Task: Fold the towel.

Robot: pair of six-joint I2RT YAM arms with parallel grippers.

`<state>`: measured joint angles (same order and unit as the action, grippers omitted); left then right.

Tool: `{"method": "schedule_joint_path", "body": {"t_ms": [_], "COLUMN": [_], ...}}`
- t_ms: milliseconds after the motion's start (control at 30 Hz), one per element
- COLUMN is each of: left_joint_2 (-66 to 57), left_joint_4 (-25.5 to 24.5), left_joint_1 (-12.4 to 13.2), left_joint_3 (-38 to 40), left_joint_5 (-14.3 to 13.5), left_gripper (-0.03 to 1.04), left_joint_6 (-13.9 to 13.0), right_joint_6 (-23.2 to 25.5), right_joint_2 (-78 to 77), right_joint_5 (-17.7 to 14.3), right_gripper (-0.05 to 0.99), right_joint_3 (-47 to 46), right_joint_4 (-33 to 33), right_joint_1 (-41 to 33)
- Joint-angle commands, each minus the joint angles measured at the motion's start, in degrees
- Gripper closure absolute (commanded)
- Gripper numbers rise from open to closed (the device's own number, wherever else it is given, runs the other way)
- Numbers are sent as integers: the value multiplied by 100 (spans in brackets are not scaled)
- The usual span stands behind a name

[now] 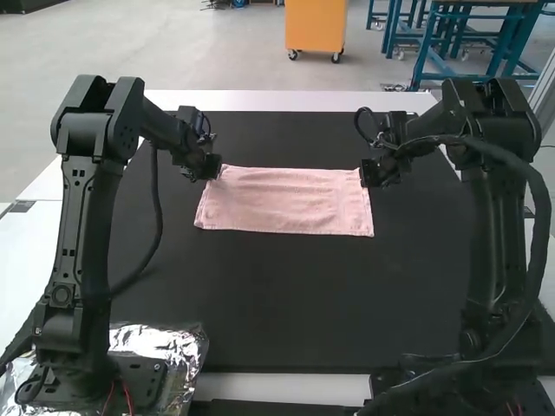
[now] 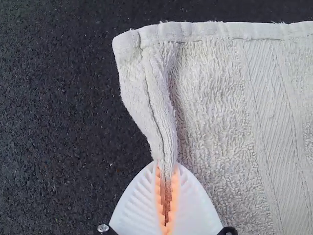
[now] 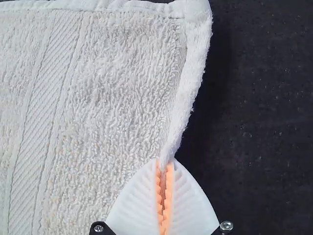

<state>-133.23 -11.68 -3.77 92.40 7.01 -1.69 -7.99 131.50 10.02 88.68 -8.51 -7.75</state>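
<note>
A: Where is the pale pink, oblong, fluffy cloth towel [image 1: 290, 201]?
B: It lies wide from left to right on the big black flat mat [image 1: 286, 303]; it looks smooth in the middle; I can't tell if it has one fold in it.
A: Who has it?
B: The white, ribbed left gripper [image 2: 167, 165] with orange pads is squeezed tight on the left side edge; the white, ribbed right gripper [image 3: 167, 162] with orange pads is pinching the right side edge; both are toward the far corners.
A: How should they fold it?
B: I think they should lift together, just a bit; then bring the far edge to the near edge; go slow, and keep both sides level.
A: What could go wrong?
B: The left edge is scrunched up in the pinch, so it might make a lump; pulling too hard could slide the whole thing.
A: Is it in a box?
B: No, it sits right on the mat.
</note>
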Motion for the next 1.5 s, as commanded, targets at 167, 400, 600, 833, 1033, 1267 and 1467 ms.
{"method": "schedule_joint_path", "body": {"t_ms": [167,400,600,833,1033,1267,1467], "left_joint_2": [631,1071,1625,2205,2688,3251,3743], "left_joint_4": [-45,-634,-528,-343,-194,-176,105], "left_joint_1": [113,131,140,149,122,113,105], "left_joint_3": [-55,-258,-890,-1637,-2191,-2868,-3668], "left_joint_5": [205,345,354,301,214,187,117], "left_gripper": [99,99,99,99,99,99,99], "left_joint_6": [-59,-68,-94,-191,-191,-191,-165], "right_joint_6": [-10,-36,-45,-177,-194,-335,-440], "right_joint_2": [-599,-1153,-1689,-2138,-2472,-2911,-3254], "right_joint_5": [422,641,791,1019,1116,1230,1230], "right_gripper": [96,96,96,96,96,96,96], "right_joint_3": [202,-132,-703,-1275,-1767,-2400,-3033], "right_joint_4": [-239,-599,-590,-590,-599,-616,-599], "right_joint_1": [-7,28,212,494,573,573,573]}}
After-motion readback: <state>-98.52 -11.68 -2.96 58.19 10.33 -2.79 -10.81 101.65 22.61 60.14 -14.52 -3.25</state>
